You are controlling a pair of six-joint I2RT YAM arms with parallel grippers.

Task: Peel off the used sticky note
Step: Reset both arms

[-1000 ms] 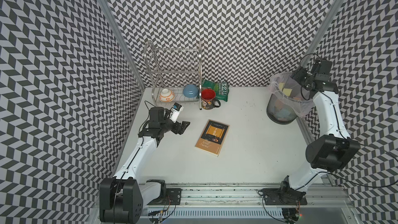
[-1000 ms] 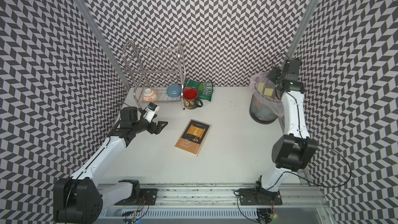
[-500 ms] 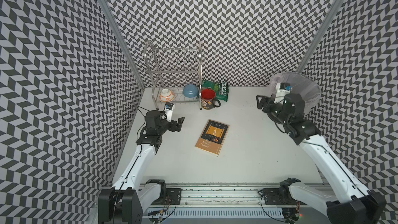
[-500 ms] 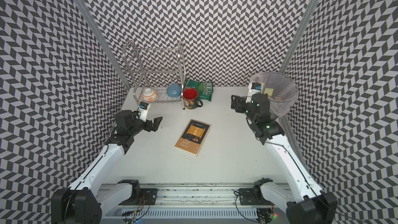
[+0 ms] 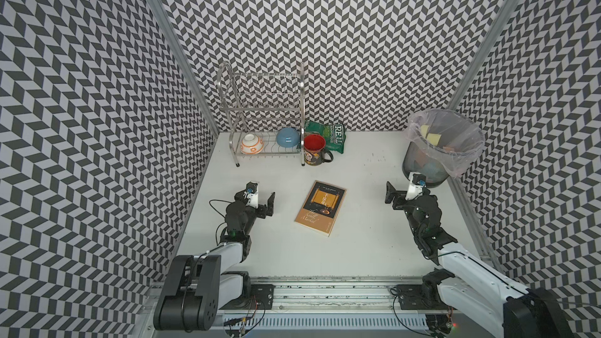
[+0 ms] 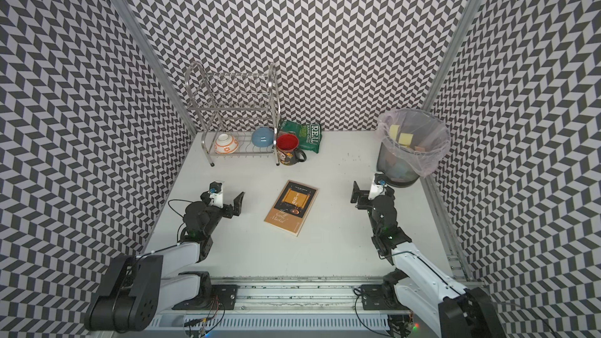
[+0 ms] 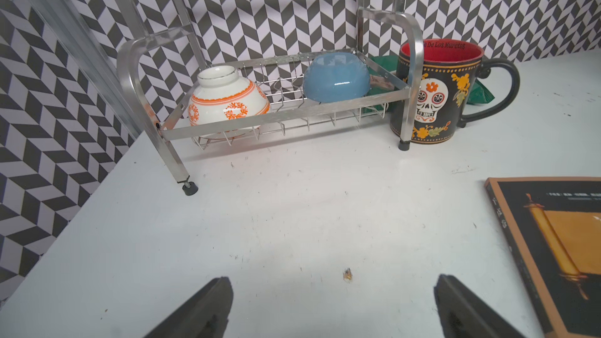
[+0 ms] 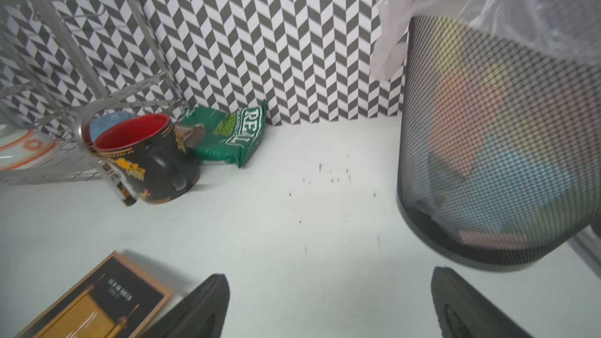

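Both the left gripper (image 5: 257, 197) and right gripper (image 5: 401, 189) hover spread and empty beside the book (image 5: 320, 207), whose cover shows no note, while yellow sticky notes (image 5: 432, 138) lie in the mesh bin (image 5: 422, 170), so each arm should simply park clear.

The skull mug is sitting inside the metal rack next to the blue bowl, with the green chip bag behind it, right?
Not quite. The skull mug stands on the table just outside the metal rack, against its end post. The left wrist view shows it. The blue bowl is the one inside, and the green chip bag does lie behind the mug.
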